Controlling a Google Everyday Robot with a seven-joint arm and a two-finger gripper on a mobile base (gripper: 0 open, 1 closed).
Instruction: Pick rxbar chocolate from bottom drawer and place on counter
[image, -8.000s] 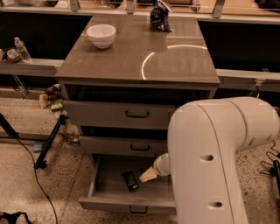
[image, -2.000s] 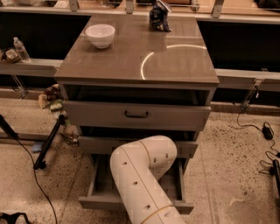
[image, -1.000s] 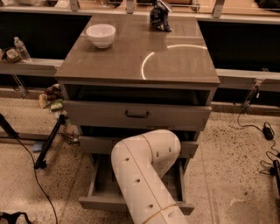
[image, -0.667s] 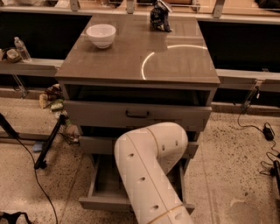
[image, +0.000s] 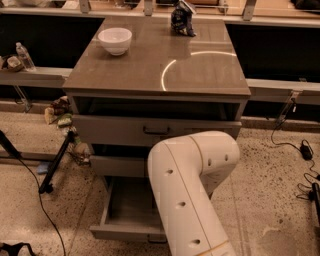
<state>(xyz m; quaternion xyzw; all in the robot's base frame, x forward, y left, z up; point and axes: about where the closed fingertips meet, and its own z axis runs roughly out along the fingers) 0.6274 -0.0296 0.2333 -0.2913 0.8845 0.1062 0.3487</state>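
Note:
The bottom drawer (image: 125, 207) stands pulled open, and the left part of its plain grey inside shows with nothing lying in it. My white arm (image: 192, 190) rises in front of the cabinet and covers the drawer's right half. My gripper is hidden behind the arm's elbow, somewhere in front of the drawers. The rxbar chocolate is hidden. The counter (image: 145, 67) is the glossy grey-brown top with a curved light reflection.
A white bowl (image: 115, 40) stands at the counter's back left and a dark glossy snack bag (image: 182, 19) at the back middle. The two upper drawers (image: 120, 131) are slightly open. A black stand and cable (image: 52, 167) lie on the floor at left, with cables (image: 302, 150) at right.
Eight seconds ago my gripper was above the bottom drawer, near a dark bar. Since then the arm's elbow has swung across and now shifts right and up, hiding the gripper.

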